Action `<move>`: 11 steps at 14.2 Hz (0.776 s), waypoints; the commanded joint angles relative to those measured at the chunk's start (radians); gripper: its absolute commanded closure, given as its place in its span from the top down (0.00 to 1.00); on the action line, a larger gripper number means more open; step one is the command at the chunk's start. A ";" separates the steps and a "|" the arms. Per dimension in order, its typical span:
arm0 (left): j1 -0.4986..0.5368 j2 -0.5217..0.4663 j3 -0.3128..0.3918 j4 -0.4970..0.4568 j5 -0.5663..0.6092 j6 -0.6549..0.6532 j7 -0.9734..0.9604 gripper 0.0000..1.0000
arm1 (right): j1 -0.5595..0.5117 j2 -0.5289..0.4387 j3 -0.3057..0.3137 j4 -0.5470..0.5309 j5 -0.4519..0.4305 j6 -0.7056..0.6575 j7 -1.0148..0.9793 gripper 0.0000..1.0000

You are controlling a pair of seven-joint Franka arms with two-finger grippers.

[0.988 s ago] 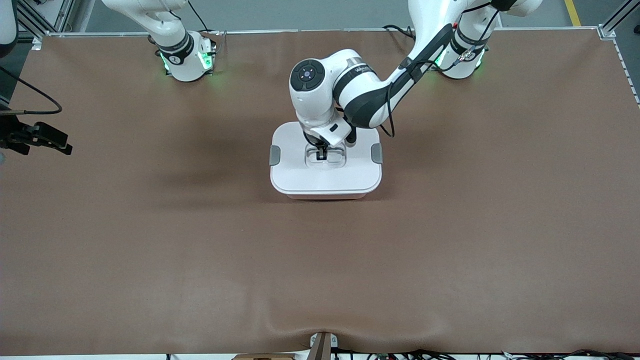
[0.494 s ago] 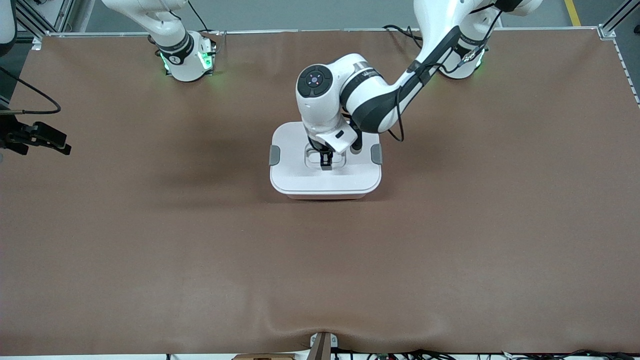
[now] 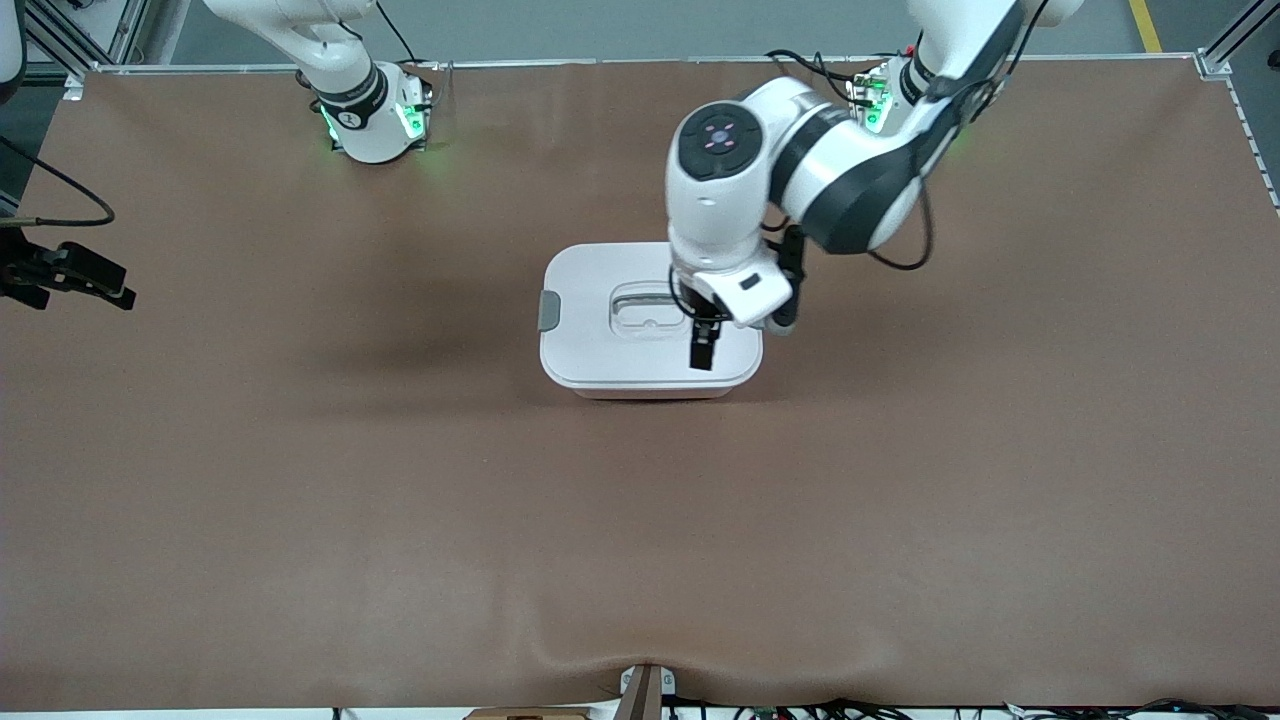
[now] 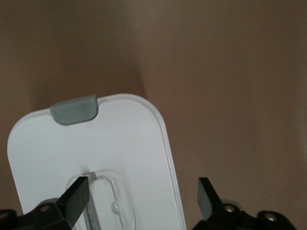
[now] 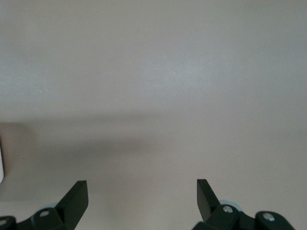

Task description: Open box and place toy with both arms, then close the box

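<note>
Left gripper (image 3: 703, 352) over the box (image 3: 600, 340), above the lid (image 3: 590, 300) toward the left arm's end, fingers (image 4: 76, 199) spread wide in the left wrist view and holding nothing. One finger over the recessed handle (image 3: 648, 310), the other past the lid's long edge, over bare table cover (image 4: 230, 96). Left arm (image 3: 830, 180) reaching in from its green-lit base at the upper edge of the table, its white wrist body hanging over the lid's end and hiding the grey clip there.

Box resting in the middle of the table, white lid on and seated flat, a sliver of pink tub (image 3: 650, 394) showing under the lid's edge nearest the front camera. Grey side clip (image 3: 549, 310) plain at the right arm's end of the lid, the other one seen in the left wrist view (image 4: 75, 109).

No toy visible on the brown table cover (image 3: 400, 500); possibly inside the shut box, though not possible to tell through the lid.

Right gripper (image 3: 95, 278) well apart from the box, at the right arm's end of the table by its edge, waiting. Fingers (image 5: 76, 196) stretched wide apart in the right wrist view, empty, only a pale plain surface (image 5: 153, 86) below them. Right arm's base (image 3: 375, 115) green-lit at the upper edge of the table.
</note>
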 commanded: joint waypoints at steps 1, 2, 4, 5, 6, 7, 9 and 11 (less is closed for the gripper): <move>0.075 -0.073 -0.009 -0.012 -0.026 -0.074 0.210 1.00 | -0.024 0.004 0.015 0.019 0.000 -0.011 -0.004 1.00; 0.095 -0.093 -0.008 -0.012 -0.027 -0.093 0.285 1.00 | -0.024 0.004 0.015 0.019 0.000 -0.011 -0.004 1.00; 0.144 -0.129 -0.008 -0.012 -0.035 -0.125 0.460 1.00 | -0.023 0.004 0.015 0.021 0.000 -0.011 -0.004 1.00; 0.171 -0.148 -0.008 -0.012 -0.035 -0.142 0.546 1.00 | -0.024 0.004 0.015 0.021 0.000 -0.011 -0.004 1.00; 0.200 -0.160 -0.009 -0.012 -0.038 -0.151 0.642 1.00 | -0.023 0.004 0.015 0.022 0.002 -0.011 -0.004 1.00; 0.227 -0.178 -0.008 -0.012 -0.055 -0.159 0.737 1.00 | -0.023 0.004 0.015 0.022 0.002 -0.013 -0.004 1.00; 0.286 -0.218 -0.009 -0.012 -0.087 -0.168 0.871 1.00 | -0.023 0.002 0.015 0.019 0.002 -0.020 0.001 1.00; 0.310 -0.241 0.003 -0.009 -0.105 -0.196 0.992 1.00 | -0.027 0.002 0.015 0.022 0.005 -0.042 -0.001 1.00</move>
